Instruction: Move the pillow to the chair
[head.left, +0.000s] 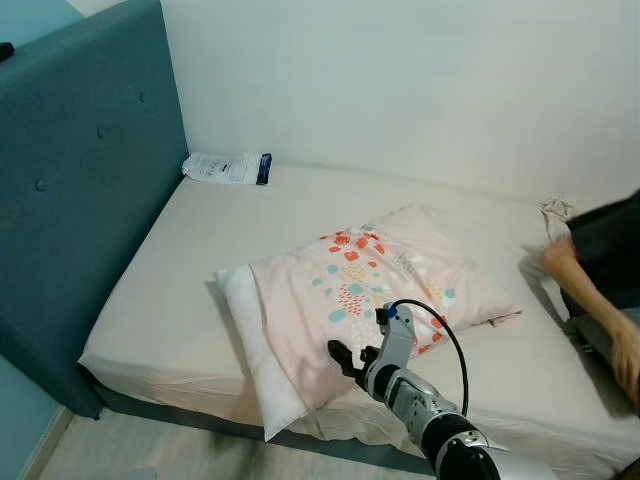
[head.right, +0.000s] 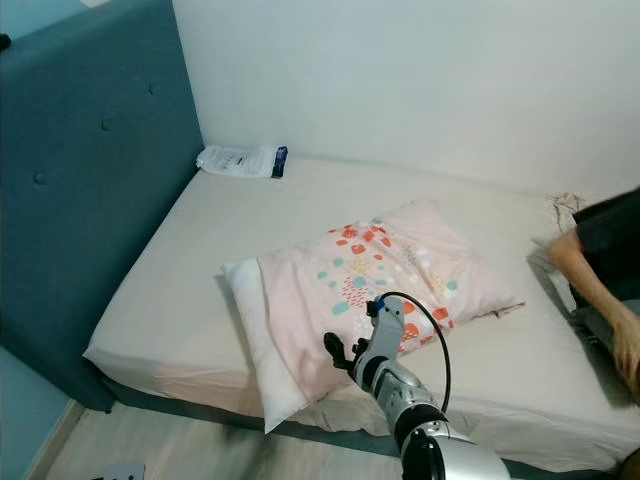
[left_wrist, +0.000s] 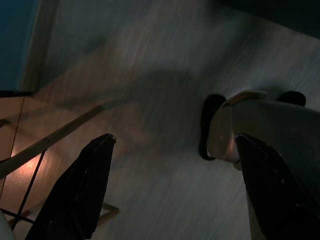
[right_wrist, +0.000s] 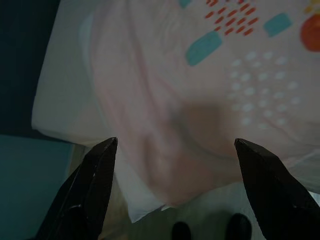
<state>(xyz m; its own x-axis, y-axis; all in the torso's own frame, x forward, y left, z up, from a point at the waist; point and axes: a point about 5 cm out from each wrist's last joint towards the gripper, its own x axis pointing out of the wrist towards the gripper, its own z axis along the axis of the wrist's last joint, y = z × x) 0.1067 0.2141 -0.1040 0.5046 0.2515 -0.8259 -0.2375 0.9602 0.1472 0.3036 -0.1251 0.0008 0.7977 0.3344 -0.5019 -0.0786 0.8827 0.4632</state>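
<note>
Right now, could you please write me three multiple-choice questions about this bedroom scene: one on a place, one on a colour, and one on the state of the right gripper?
1. Where does the pillow lie?
A. on the floor
B. on the bed, near its front edge
C. against the headboard

2. What colour is the headboard?
A. teal blue
B. red
C. white

3. How is the right gripper now?
A. shut on the pillow
B. open, poised at the pillow
C. shut on the packet

Answers:
1 B: the pillow rests on the bed, its white corner near the front edge.
2 A: the padded board at the left is teal blue.
3 B: the right wrist view shows the jaws spread wide with the pillow beyond them, nothing held.
</note>
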